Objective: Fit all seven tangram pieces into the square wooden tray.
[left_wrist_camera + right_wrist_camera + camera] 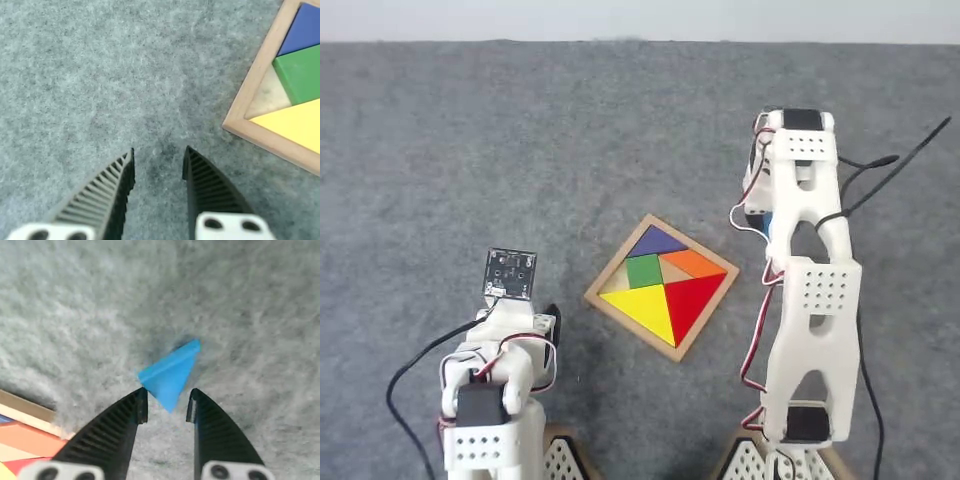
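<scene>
Right tool [167,405] half-spread around blue triangle [171,371]

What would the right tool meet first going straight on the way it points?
Most likely the blue triangle, lying on the grey mat: one corner sits between the tips of the open right tool. How far above it the tool is, I cannot tell.

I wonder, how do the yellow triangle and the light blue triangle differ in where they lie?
The yellow triangle sits inside the wooden tray; the light blue triangle lies outside it on the grey mat. The yellow triangle abuts the green square and red triangle; the light blue triangle lies alone, one corner between the right gripper's open fingers. Both are triangles.
</scene>
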Tool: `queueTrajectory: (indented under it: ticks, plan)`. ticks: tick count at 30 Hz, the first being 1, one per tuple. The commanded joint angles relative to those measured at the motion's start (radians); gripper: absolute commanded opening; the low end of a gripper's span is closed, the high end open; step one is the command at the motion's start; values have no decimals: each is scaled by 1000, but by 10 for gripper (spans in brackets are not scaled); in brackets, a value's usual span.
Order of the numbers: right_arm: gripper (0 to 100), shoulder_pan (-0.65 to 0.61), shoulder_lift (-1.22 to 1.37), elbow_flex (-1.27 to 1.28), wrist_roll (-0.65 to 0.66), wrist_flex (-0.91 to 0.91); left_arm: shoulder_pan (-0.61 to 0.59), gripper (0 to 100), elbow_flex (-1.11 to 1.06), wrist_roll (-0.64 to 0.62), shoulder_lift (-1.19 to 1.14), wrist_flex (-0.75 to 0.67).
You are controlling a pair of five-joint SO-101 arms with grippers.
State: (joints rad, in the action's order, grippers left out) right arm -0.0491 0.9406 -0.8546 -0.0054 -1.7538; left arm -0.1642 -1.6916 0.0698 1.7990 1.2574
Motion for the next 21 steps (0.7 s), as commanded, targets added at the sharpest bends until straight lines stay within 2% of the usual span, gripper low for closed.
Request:
queueTrajectory:
  ticks: [1,5,7,15,21]
  plan:
    - [110,-19,-94,-61,-17,-42,2,153,8,6,28,9]
    - [113,-21,-94,-66,-21,-42,2,153,8,6,28,9]
    - [116,-18,-88,-68,-69,-33,2,153,8,6,28,9]
    - [235,-48,-31,-66,-143,16,2,153,8,6,28,9]
    - [234,-42,16,-69,-203,47,2,153,8,6,28,9]
